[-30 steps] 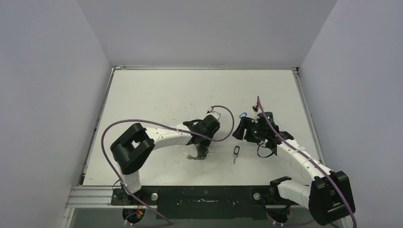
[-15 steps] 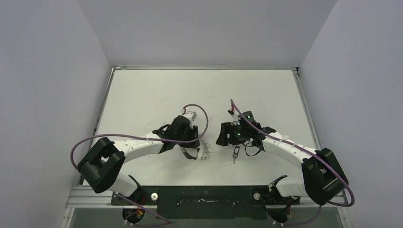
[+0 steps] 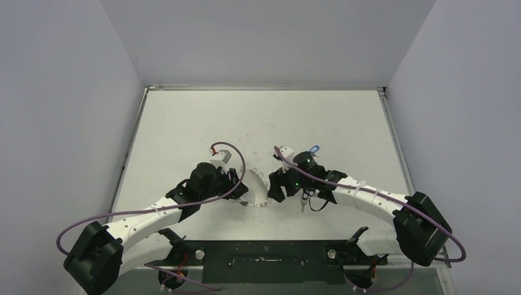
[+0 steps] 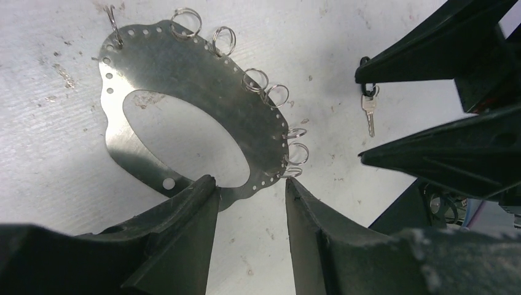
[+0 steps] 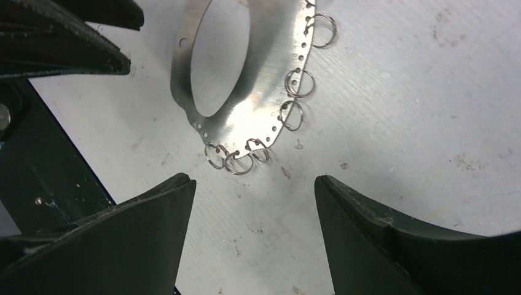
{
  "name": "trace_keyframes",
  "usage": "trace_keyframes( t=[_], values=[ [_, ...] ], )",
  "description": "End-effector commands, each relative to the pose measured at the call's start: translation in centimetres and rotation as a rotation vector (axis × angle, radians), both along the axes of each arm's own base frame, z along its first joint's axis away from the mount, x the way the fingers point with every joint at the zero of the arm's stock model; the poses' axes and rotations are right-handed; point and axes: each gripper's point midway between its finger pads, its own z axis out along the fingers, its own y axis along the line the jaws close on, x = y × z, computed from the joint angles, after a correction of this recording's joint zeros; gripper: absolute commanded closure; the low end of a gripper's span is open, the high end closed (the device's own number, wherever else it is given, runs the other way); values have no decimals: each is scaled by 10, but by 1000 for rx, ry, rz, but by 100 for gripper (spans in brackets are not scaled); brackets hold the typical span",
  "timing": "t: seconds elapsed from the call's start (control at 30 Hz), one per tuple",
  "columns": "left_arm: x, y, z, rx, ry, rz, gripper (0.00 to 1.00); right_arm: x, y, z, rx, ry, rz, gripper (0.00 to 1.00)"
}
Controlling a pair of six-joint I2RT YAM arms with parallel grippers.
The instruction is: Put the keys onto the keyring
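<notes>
1 dark key [image 4: 368, 114], 1 blue key [image 3: 314, 149], 1 keyring [image 4: 184, 80]

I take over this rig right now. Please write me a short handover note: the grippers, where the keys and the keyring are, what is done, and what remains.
Left gripper: jaws open, empty, in the air near the keyring, which lies on the table.
Right gripper: jaws open, empty, facing the keyring's wire loops.
Dark-headed key: on the table, close to the right arm.
Blue-headed key: on the table, on that arm's far side.
Done: nothing yet; no key is on a loop.
Left: pick up each key and thread it onto a loop.
</notes>
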Motion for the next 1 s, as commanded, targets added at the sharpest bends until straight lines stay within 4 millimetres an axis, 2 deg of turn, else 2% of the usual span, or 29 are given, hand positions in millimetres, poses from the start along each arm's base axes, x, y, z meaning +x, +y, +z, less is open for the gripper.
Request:
trace_keyframes(
  t=[0.0, 0.2, 0.43, 0.57, 0.7, 0.97],
  values=[
    [5, 4, 23, -34, -108, -14, 57, 13, 22, 35, 25, -245, 86, 27],
    [2, 10, 31, -36, -174, -34, 57, 5, 45, 43, 80, -371, 203, 27],
    [-6, 11, 32, -41, -183, -65, 56, -8, 61, 37, 64, -441, 381, 31],
    [-9, 14, 32, -39, -179, -63, 55, -12, 62, 23, -3, -452, 449, 36],
    [-8, 22, 30, -12, -187, -36, 54, -13, 58, 11, -79, -421, 472, 47],
    [-10, 27, 32, -15, -221, -22, 53, -19, 58, -8, -179, -390, 533, 50]
  ],
)
